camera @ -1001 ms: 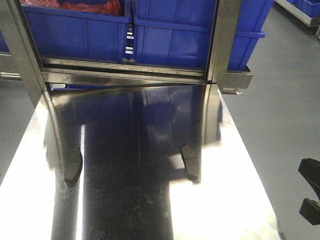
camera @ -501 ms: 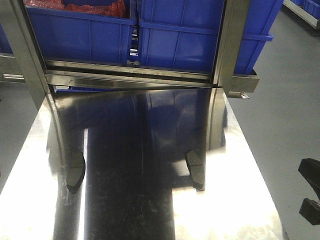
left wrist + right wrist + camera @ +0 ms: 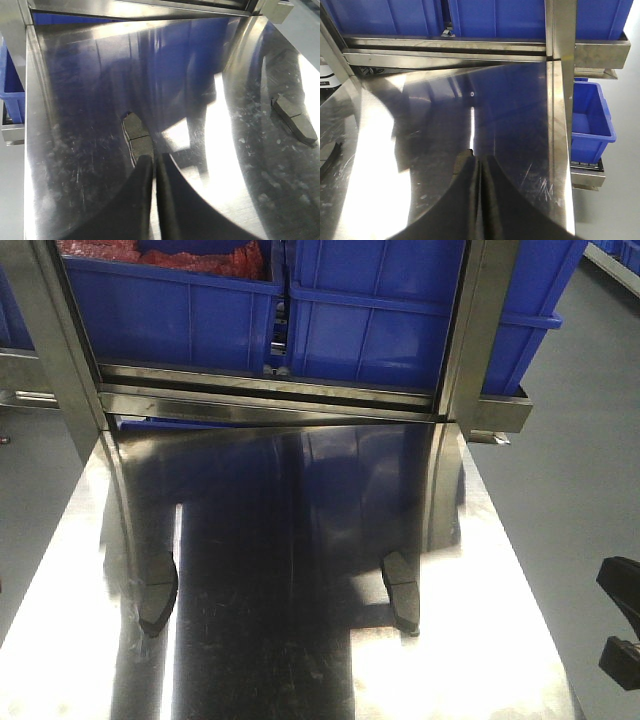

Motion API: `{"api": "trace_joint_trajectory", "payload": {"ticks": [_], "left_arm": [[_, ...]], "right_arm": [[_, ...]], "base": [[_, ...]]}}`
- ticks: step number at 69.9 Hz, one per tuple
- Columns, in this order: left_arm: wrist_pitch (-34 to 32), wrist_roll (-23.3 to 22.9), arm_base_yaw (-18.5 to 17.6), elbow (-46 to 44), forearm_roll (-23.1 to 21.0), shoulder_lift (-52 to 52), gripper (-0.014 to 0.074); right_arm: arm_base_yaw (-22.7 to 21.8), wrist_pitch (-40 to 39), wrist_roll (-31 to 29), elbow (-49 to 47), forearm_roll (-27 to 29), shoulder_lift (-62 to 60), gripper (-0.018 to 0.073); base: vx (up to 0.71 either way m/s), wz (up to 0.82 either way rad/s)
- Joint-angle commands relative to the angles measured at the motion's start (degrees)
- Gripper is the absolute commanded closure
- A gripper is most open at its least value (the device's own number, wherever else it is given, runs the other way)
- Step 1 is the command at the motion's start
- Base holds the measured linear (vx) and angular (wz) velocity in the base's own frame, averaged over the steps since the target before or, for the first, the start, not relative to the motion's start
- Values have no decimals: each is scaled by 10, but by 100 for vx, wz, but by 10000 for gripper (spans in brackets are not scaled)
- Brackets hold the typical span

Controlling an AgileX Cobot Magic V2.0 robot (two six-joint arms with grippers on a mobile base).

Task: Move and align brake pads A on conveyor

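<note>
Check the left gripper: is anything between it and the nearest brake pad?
Nothing visible does. In the left wrist view the left gripper, jaws together, sits right at the end of the near brake pad, with only bare steel table around them. The other brake pad lies well off to the right.

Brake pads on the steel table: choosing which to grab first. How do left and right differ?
The left pad lies just ahead of the left gripper; the right pad lies well off to its right. The left pad's near end angles left, the right pad's right. Both lie flat on the steel table.
</note>
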Motion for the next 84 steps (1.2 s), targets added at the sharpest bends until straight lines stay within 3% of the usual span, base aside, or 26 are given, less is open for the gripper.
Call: {"api": "trace_joint_trajectory", "payload": {"ticks": [1,84], "left_arm": [[-37,0,-3,-14,-2,1,603],[-37,0,-3,-14,-2,1,603]], "right_arm": [[-3,-39,-3,-16,-5,4,568],[-3,-39,-3,-16,-5,4,568]], "base": [[0,0],[0,0]]}}
